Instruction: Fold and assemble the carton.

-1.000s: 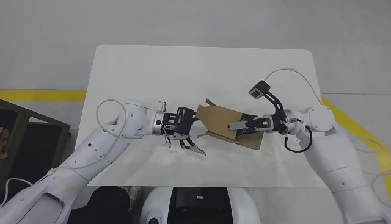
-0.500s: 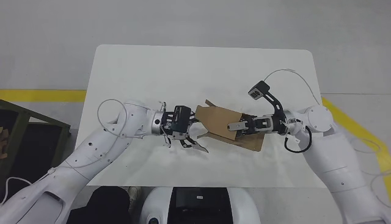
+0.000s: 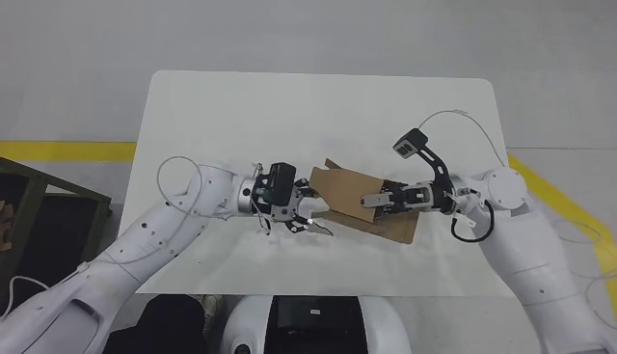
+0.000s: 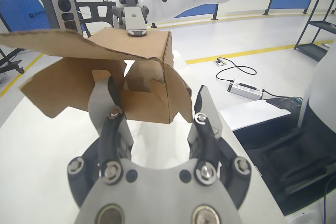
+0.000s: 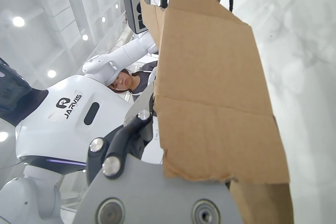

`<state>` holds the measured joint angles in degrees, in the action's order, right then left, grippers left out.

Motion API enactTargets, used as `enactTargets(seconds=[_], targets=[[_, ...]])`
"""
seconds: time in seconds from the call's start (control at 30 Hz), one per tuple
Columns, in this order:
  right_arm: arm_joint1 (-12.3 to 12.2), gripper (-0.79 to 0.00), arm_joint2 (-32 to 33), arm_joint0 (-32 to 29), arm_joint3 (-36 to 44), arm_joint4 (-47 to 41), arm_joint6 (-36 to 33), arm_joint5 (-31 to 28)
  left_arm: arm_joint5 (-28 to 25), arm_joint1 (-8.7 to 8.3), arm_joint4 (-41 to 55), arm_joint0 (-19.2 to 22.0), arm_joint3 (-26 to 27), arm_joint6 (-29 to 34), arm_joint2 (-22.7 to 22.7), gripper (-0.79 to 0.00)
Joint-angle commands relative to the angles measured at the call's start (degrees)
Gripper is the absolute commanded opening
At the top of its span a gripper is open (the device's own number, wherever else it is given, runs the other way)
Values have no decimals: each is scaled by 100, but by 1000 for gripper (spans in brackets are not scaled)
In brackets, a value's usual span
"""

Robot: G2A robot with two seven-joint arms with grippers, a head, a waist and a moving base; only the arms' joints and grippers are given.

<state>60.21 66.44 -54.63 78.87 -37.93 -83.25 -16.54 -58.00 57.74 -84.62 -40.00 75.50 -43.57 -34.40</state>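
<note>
carton: one brown corrugated cardboard carton held in the air on its side, above the centre of the white rounded-corner table. Matte fluted board, ragged torn edges, top flap bowed.
flaps: three splayed at the open end facing the left gripper. Notched flaps sit deeper inside and are hard to make out.
left gripper state: two flat metal fingers set wide apart, holding nothing. They straddle the side flap at the open end; can't tell if they touch it.
right gripper: clamped on the carton's top panel, one finger pressed flat on top.
hidden: its other finger is behind the cardboard. The carton's underside and far end are out of sight.
count: one carton, two grippers, one table.
</note>
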Motion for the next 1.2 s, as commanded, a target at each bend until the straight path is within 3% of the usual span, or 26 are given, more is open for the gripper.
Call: enactTargets(seconds=[0.0,0.13,0.73,1.17], targets=[[-4,-785,7,-9,9,3,-19,12,0,-7,106,34,-59,-125,88,-302],[-10,-785,29,-32,24,-21,-38,12,0,-35,330,145,-160,-271,299,-357],[-20,-785,32,-60,95,-49,-120,23,0,-191,2234,634,-354,-271,1441,-453],[-12,-785,-12,-27,54,-51,-126,34,0,-276,2793,819,-447,-272,1753,-477]])
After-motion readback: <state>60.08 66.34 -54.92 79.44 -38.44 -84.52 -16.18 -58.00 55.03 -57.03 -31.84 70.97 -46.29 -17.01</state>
